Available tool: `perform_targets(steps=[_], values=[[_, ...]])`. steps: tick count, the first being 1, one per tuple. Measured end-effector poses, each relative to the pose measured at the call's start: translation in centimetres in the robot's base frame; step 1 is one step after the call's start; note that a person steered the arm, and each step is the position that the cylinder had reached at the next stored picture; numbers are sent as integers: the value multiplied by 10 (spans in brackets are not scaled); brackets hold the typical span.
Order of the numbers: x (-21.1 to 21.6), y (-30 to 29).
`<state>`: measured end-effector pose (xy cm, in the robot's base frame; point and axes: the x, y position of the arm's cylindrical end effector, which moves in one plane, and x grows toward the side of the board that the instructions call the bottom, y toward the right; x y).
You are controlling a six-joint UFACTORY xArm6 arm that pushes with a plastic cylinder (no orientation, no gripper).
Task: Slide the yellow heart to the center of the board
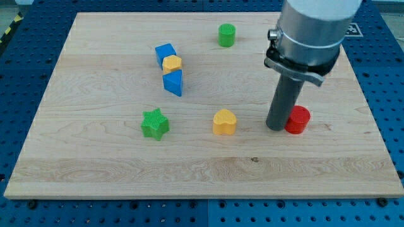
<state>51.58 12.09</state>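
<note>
My tip (276, 128) sits right of the yellow heart (224, 122), touching the red cylinder (297, 120); no fingers in view; push heart gently up-left from below-right.

A big, flat board of light wood (126, 157) lies on a blue metal table (25, 82) full of little round holes. A strip with yellow and black stripes (11, 26) shows at the view's top left corner. The light is bright and even.

A robot arm: a wide, pale grey cylinder, a black clamp ring beneath it, then a straight dark grey rod ending in my tip (276, 128).
</note>
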Motion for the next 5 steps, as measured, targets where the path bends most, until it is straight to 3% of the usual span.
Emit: perform_targets(steps=[1, 5], values=[[18, -3], [7, -117]])
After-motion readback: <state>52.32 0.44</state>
